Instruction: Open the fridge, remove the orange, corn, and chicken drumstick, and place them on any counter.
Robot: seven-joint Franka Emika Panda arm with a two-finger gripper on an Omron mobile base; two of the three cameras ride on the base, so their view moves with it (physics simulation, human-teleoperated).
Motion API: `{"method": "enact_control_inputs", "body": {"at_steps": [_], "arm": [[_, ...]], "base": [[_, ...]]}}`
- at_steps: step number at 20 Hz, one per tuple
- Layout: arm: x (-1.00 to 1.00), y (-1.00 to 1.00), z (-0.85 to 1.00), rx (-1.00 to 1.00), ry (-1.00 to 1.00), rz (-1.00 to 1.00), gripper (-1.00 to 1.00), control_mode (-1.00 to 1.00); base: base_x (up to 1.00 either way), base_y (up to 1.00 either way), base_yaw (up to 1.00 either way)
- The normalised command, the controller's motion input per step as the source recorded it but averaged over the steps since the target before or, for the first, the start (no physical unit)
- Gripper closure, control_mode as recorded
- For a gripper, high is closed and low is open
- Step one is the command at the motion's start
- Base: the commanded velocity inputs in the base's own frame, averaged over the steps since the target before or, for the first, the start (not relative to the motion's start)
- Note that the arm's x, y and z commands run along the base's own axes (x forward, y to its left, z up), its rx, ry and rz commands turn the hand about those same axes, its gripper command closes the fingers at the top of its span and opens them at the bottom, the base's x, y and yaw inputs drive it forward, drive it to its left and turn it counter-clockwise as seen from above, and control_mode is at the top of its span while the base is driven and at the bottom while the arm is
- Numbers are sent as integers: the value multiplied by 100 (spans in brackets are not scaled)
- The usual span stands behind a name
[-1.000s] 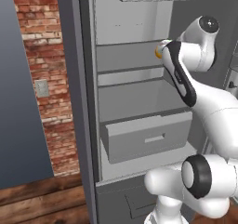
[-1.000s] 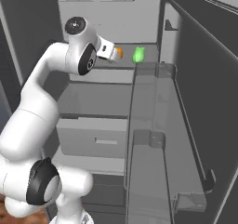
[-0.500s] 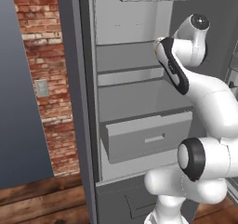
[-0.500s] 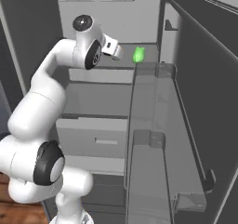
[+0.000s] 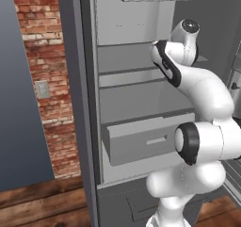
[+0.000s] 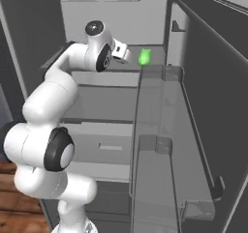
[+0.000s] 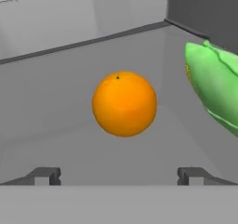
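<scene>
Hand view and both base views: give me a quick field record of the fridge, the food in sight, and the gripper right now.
fridge: door open, arm reaching onto an upper shelf
drawer: pushed in, below the shelves
orange: on the shelf, centred ahead of the gripper, not touched
corn: on the same shelf beside the orange, apart from it
gripper: open, empty, short of the orange
chicken drumstick: cannot tell where

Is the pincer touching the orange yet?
Apart. In the hand view, grey shelf shows between the orange and the open pincer, its tips either side.
</scene>
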Motion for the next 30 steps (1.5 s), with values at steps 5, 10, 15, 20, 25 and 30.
{"method": "enact_control_inputs", "body": {"at_steps": [5, 10, 15, 20, 25, 30], "arm": [[67, -1, -14, 0, 6, 0, -100, -100], [54, -17, -1, 0, 11, 0, -100, -100], [52, -26, 0, 0, 12, 0, -100, -100], [20, -12, -19, 0, 13, 0, 100, -100], [-35, -3, -82, -1, 15, 0, 100, -100], [-29, 0, -81, 0, 3, 0, 100, -100]], "base": [[0, 0, 0], [0, 0, 0], [0, 0, 0], [0, 0, 0], [0, 0, 0], [0, 0, 0]]}}
